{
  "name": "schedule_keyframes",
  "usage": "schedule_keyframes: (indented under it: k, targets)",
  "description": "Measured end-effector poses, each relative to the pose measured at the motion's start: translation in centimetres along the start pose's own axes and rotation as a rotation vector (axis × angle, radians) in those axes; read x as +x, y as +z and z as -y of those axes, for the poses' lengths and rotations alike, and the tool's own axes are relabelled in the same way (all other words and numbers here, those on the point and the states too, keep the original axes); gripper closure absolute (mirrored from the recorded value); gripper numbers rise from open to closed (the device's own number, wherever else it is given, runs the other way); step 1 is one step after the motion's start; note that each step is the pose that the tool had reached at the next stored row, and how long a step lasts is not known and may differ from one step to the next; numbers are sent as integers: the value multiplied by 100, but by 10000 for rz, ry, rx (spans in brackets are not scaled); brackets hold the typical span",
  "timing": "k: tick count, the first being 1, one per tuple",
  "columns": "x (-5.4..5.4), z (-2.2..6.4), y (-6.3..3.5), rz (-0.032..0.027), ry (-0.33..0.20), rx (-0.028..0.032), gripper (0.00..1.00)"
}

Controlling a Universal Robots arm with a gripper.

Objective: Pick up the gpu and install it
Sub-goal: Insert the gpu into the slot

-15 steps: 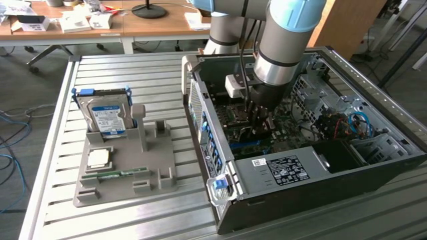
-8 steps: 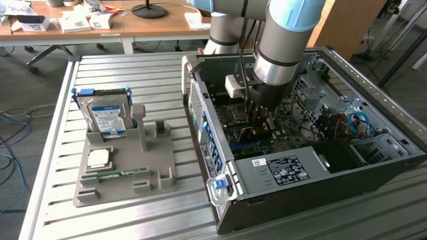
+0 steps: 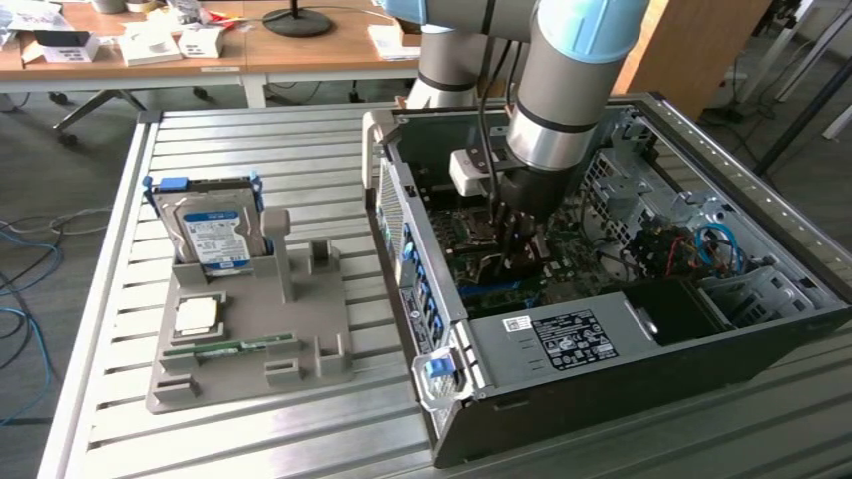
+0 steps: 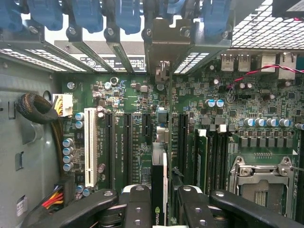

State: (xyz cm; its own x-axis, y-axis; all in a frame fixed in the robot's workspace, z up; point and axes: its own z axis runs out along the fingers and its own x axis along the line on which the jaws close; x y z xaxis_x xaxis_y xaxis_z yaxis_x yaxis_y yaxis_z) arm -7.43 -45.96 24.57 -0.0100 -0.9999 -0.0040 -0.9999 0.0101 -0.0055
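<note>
A: So, how far along are we with the gpu (image 4: pixel 157 173)?

B: We judge the pick-up done. In the wrist view the end effector (image 4: pixel 160 202) pinches the card edge-on, its black fingers (image 4: pixel 137 209) pressed against either face.

A: And where does that put the card?

B: Inside the computer case (image 3: pixel 665 329). In the exterior view we see the arm reaching down into the open case, with the end effector low over the motherboard (image 4: pixel 128 104). The card runs out from between the fingertips. It lines up with the long dark expansion slots (image 4: pixel 129 142) that lie directly beyond it.

A: Is it seated?

B: We cannot tell. We look along the card from the end effector's side, so its far edge is hidden behind the card itself. Whether that edge touches a slot or hangs just short of one is unclear. Since the grip is closed on the card, we count the install as not yet finished.

A: Anything outside the case that matters?

B: Not for this job. Well apart from the end effector, out on the tabletop (image 3: pixel 266 150), the holder tray (image 3: pixel 239 374) carries the hard drive (image 3: pixel 213 235) standing upright and the memory stick (image 3: pixel 246 346) set on its long edge.
</note>
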Motion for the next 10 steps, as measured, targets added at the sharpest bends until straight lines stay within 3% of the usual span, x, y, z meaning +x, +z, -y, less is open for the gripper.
schedule_keyframes:
  k: [10]
  targets:
    - [0,17,0,-1,-4,0,74]
